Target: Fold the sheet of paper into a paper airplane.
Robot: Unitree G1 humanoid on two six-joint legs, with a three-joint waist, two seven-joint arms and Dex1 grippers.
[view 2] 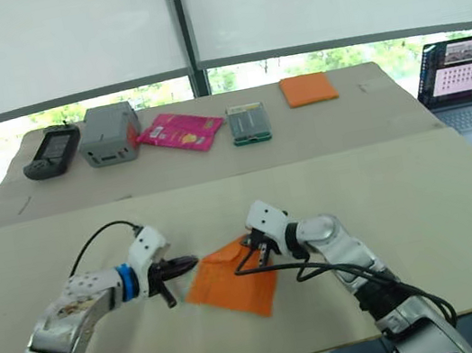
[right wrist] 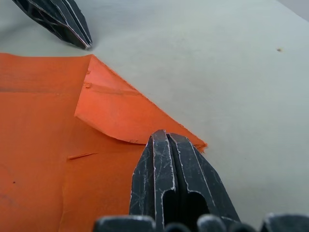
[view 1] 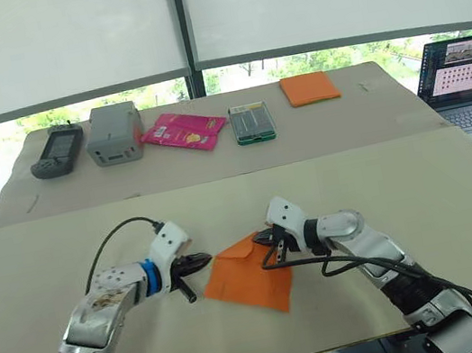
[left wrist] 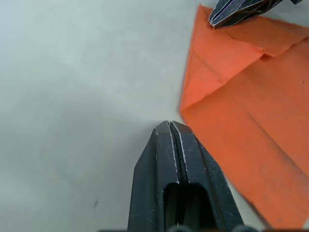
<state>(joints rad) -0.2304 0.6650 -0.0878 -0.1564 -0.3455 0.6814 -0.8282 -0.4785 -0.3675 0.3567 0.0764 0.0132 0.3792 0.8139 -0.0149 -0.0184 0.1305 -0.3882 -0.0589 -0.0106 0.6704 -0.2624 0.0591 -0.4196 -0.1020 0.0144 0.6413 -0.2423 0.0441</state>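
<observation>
The orange sheet of paper (view 1: 249, 276) lies flat on the near table, with one corner folded over into a flap (right wrist: 116, 111). My left gripper (view 1: 205, 260) is shut, and its tip (left wrist: 169, 126) moves just above the bare table just beside the sheet's left edge without touching it. My right gripper (view 1: 262, 241) is also shut; its tip (right wrist: 164, 136) sits over the far edge of the folded flap, close to the sheet's corner. Nothing is held between either pair of fingers. The two grippers face each other across the flap.
On the far table stand a black handheld device (view 1: 57, 151), a grey box (view 1: 114, 134), a pink packet (view 1: 184, 132), a green-edged case (view 1: 252, 123) and a thick orange pad (view 1: 309, 88). An open laptop (view 1: 468, 81) sits at the right.
</observation>
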